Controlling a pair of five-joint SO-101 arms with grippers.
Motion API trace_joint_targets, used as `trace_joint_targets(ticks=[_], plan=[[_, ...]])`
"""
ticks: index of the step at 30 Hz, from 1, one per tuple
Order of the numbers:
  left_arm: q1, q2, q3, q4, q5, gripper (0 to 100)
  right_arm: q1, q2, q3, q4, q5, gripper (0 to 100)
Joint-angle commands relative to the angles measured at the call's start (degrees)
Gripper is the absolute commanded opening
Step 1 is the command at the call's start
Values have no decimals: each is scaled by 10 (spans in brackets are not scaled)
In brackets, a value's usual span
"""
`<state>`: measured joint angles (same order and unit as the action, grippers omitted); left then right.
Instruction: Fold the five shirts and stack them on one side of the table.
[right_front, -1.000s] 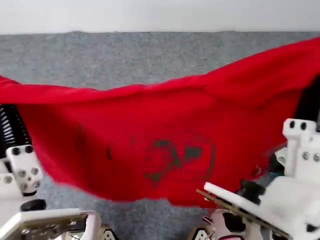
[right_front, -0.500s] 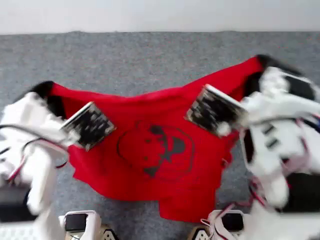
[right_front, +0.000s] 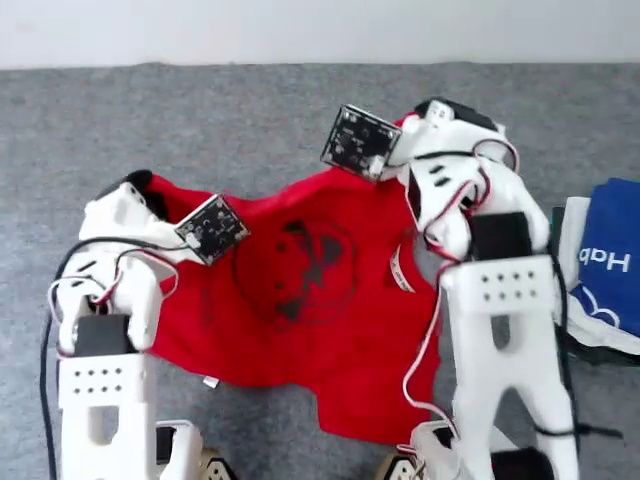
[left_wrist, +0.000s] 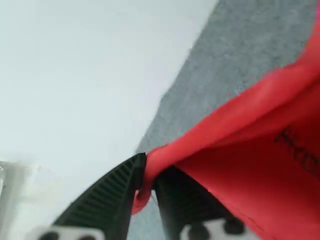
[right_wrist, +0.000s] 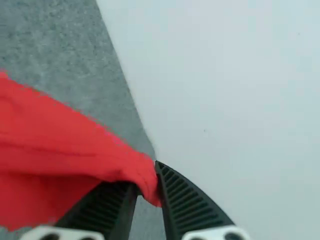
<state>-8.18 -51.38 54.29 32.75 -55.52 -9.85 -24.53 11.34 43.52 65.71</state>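
A red shirt with a dark round print hangs between my two arms, and its lower part lies crumpled on the grey table. My left gripper is shut on the shirt's left upper corner. The left wrist view shows the black fingers pinching red cloth. My right gripper is shut on the right upper corner, farther back. In the right wrist view its fingers clamp a fold of the shirt.
A folded blue shirt lies on top of other folded cloth at the table's right edge, beside the right arm's base. Bare grey table stretches behind the red shirt up to the white wall.
Both arms have swung down and away from the camera, bringing the raised, stretched shirt low over the table. The shirt now sags and partly rests there; the blue stack has come into sight.
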Motion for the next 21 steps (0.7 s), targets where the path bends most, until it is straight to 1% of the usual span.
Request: trace_joint_targets(ticks=[1,3,5,11,13,15,21], plan=[[-1,71,-19,-94,-5,14,7,30,-6,-72,-4,10],[-1,135,-60,-111,-5,14,13,52,-6,-106,-4,10],[-1,201,-119,-111,-5,14,21,71,-6,-142,2,10],[-3,389,-298,-111,-4,14,33,133,-9,-261,81,10],[-2,441,-350,-111,-4,14,34,160,-26,-291,97,10],[0,490,-400,-109,-4,14,36,197,-62,-307,105,10],[1,595,-515,-109,-4,14,58,326,-218,-308,107,10]])
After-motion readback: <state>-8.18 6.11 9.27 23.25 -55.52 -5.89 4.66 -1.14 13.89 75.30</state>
